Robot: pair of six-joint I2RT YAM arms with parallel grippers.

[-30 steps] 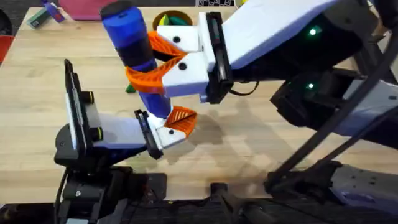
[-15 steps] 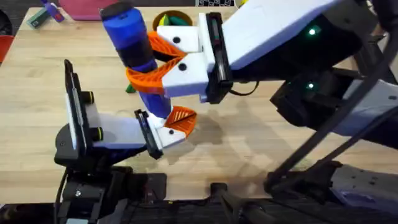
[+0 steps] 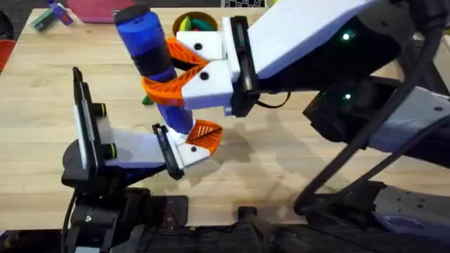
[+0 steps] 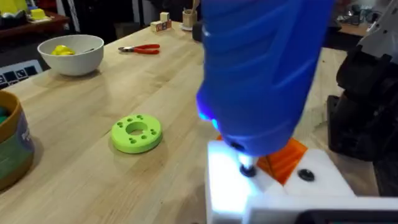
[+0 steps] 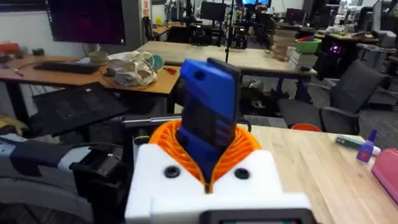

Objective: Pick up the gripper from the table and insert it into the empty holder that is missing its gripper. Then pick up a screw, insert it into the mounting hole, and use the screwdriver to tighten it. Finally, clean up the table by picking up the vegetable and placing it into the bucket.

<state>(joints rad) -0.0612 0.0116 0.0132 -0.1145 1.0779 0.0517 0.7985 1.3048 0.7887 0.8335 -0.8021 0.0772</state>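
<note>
My right gripper [image 3: 172, 76] reaches across the table and is shut on the blue screwdriver [image 3: 149, 49], which leans with its black end up and its metal tip down. In the right wrist view the orange pads [image 5: 163, 140] clamp the screwdriver [image 5: 208, 109]. The tip [image 4: 247, 169] rests on the white holder [image 4: 233, 180] of my left gripper [image 3: 191, 144], right beside the seated orange gripper wedge [image 4: 283, 158]. The left gripper is shut, with nothing but its own pads between the white blocks. A bit of the dark green vegetable [image 3: 146, 100] peeks out beside the screwdriver. The bucket [image 3: 184, 17] stands at the back.
A flat green disc [image 4: 137, 132] lies on the wood near the left gripper. Farther off are a white bowl [image 4: 70, 53] and red pliers [image 4: 142, 48]. The bucket's side [image 4: 12, 146] sits close by. A pink box [image 3: 98, 8] is at the back left.
The right arm's body has shifted slightly to the left. The screwdriver and the left gripper stay where they were.
</note>
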